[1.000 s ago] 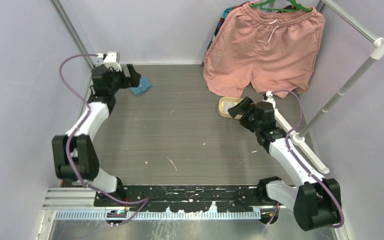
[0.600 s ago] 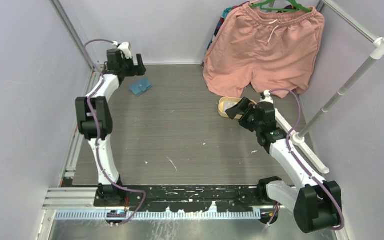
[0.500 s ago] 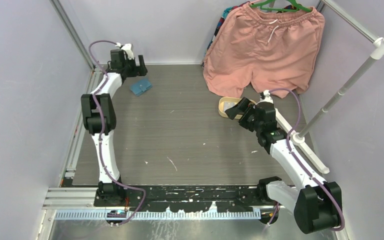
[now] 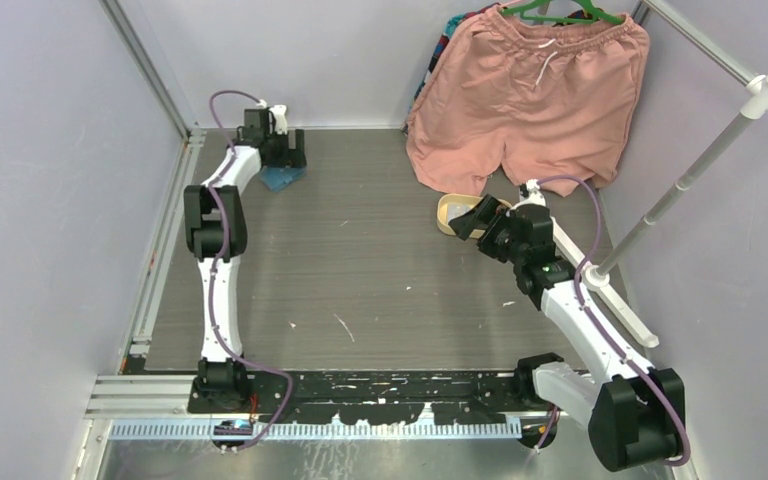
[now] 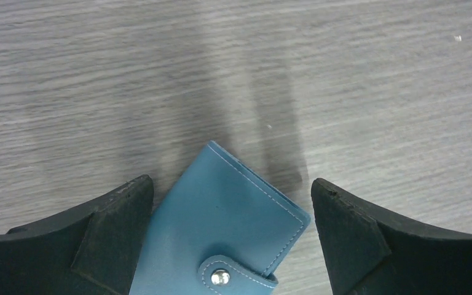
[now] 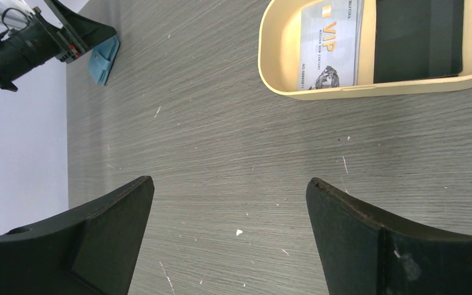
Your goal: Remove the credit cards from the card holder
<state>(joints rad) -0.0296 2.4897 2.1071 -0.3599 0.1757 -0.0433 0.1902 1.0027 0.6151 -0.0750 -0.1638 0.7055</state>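
Note:
The teal-blue card holder (image 5: 227, 227) lies flat on the table at the far left, its snap tab (image 5: 221, 278) fastened. My left gripper (image 5: 230, 185) hovers open right over it, one finger on each side, neither touching. From above, the left gripper (image 4: 285, 160) partly covers the card holder (image 4: 282, 180). A light VIP credit card (image 6: 332, 43) and a black credit card (image 6: 415, 37) lie in the oval tan tray (image 6: 270, 67). My right gripper (image 6: 230, 184) is open and holds nothing, just near of the tray (image 4: 448, 212). From above, the right gripper (image 4: 475, 218) overlaps the tray's right part.
Pink shorts (image 4: 530, 100) hang on a hanger at the back right, their hem reaching the table by the tray. A white rack pole (image 4: 690, 170) slants along the right side. Enclosure walls close in the left, back and right.
My left arm has come down and its gripper has moved right, from beside the card holder to directly over it. The right arm has barely shifted.

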